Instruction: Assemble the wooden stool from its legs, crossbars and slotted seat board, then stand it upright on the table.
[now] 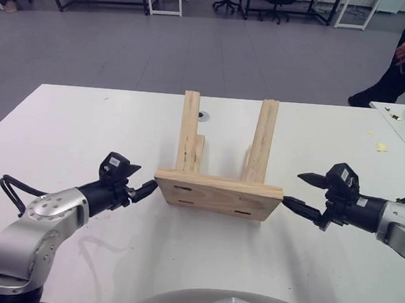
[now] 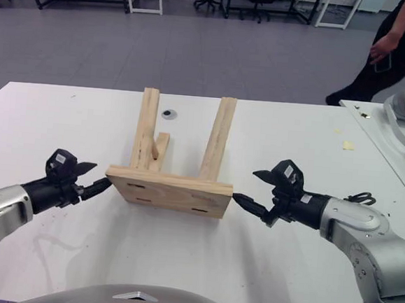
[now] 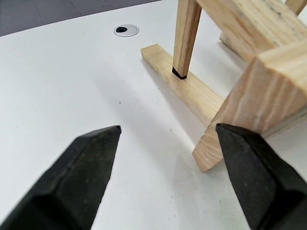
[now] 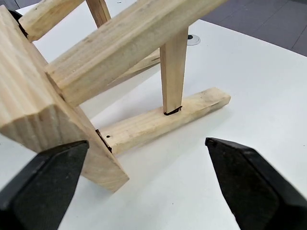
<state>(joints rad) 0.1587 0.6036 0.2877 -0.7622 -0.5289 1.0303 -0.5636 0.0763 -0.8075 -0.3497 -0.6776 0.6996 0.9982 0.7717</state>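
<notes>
The assembled pale-wood stool (image 1: 218, 174) is lying sideways on the table (image 1: 63, 133) — not upright. Its slotted seat board (image 1: 218, 194) is resting on edge, legs (image 1: 189, 129) pointing away, crossbars (image 4: 172, 76) joining them.

Between the left claw (image 1: 146, 176) and right claw (image 1: 292, 187), the stool (image 1: 217, 193) is pale bare wood, matt, with plain grain and rougher sawn ends, on a smooth white matt table (image 1: 63, 133); both claws' fingers (image 3: 86, 177) are matt black, finely textured, behind satin silver-grey arm shells (image 1: 50, 213).
</notes>
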